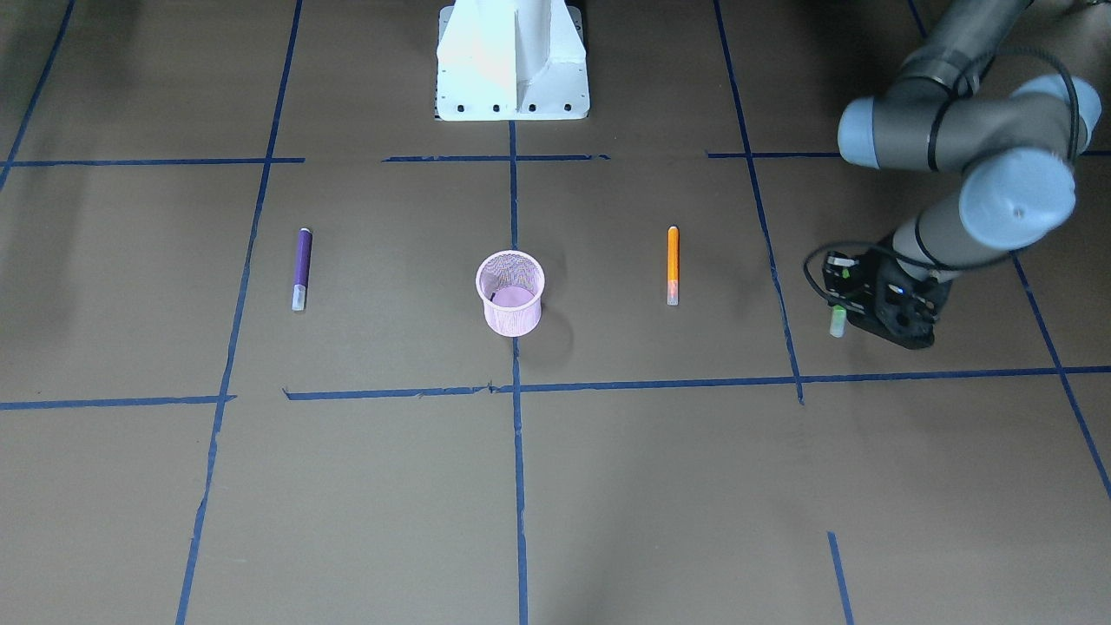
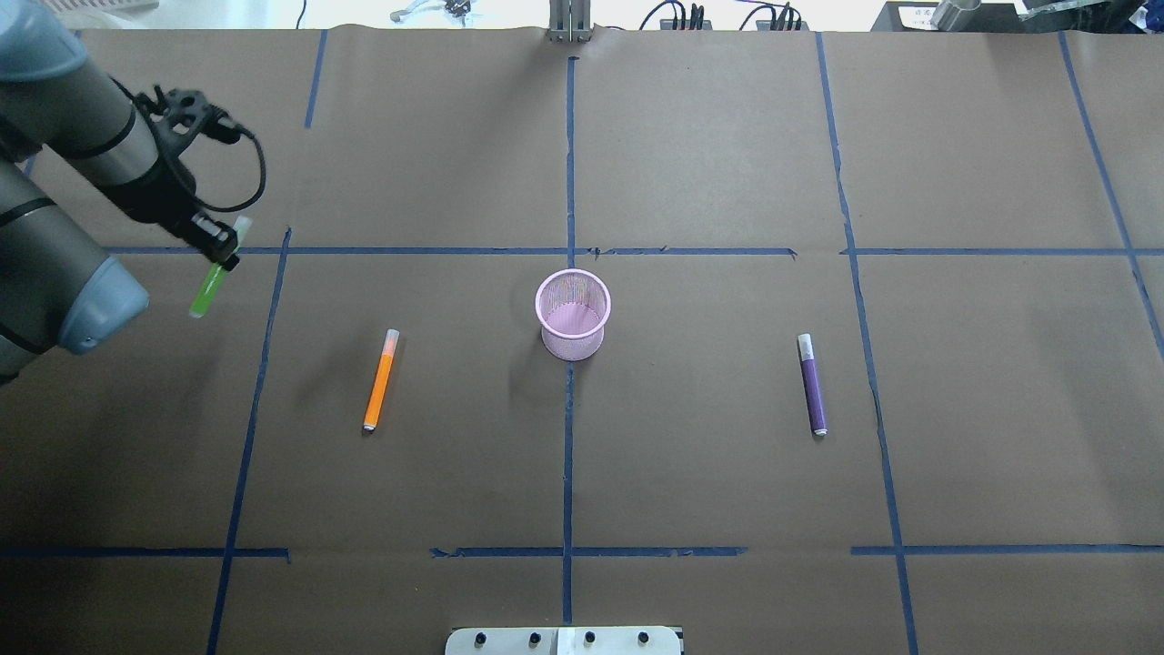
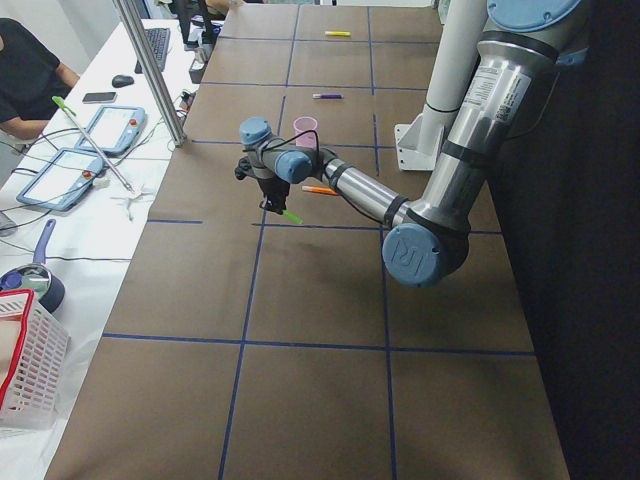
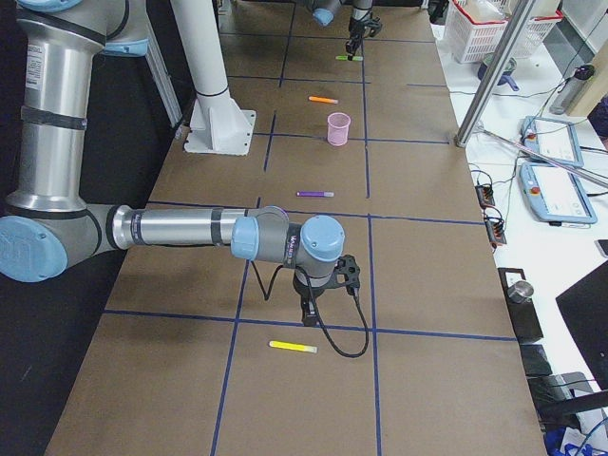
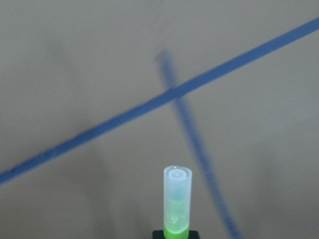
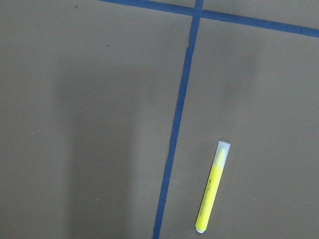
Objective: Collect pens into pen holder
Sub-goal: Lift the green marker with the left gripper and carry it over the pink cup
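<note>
My left gripper (image 2: 220, 253) is shut on the green pen (image 2: 208, 289) at the far left of the overhead view and holds it above the table. Its pale cap (image 5: 177, 191) sticks out past the fingers. The pink mesh pen holder (image 2: 573, 344) stands upright at the table's middle. The orange pen (image 2: 380, 382) lies flat left of it, and the purple pen (image 2: 812, 387) lies flat right of it. My right gripper (image 4: 306, 315) shows only in the exterior right view, low over the table. I cannot tell whether it is open or shut.
A yellow pen (image 6: 212, 186) lies flat on the brown table near my right gripper, beside a blue tape line (image 6: 175, 134). The white robot base (image 1: 512, 61) stands at the table's robot-side edge. Off the table are tablets and a basket (image 3: 25, 360).
</note>
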Controlling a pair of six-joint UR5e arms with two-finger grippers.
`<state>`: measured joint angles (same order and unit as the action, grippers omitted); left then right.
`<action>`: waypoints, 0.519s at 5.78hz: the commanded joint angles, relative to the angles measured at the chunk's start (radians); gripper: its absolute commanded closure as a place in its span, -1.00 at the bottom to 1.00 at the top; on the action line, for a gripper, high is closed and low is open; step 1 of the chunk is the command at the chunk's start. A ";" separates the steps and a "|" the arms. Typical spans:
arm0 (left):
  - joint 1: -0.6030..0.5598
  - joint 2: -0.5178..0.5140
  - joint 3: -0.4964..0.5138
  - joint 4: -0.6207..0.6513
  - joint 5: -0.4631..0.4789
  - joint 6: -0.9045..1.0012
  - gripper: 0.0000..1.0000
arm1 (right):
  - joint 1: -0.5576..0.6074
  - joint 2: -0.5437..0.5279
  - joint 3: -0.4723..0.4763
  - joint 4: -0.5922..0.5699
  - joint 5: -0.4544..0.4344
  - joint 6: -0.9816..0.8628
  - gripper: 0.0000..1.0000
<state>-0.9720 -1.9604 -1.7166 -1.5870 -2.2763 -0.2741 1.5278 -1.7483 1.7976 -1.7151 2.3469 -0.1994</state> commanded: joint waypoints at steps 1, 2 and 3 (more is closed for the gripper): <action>0.015 -0.128 -0.136 -0.005 0.008 -0.096 0.96 | 0.000 0.001 -0.001 0.035 0.000 0.002 -1.00; 0.098 -0.167 -0.209 -0.010 0.032 -0.152 0.95 | 0.000 0.001 -0.001 0.072 0.002 0.005 -1.00; 0.174 -0.251 -0.228 -0.040 0.172 -0.154 0.95 | -0.003 0.001 -0.003 0.072 0.000 0.003 -1.00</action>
<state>-0.8661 -2.1424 -1.9131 -1.6060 -2.2025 -0.4116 1.5264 -1.7472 1.7960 -1.6527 2.3478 -0.1961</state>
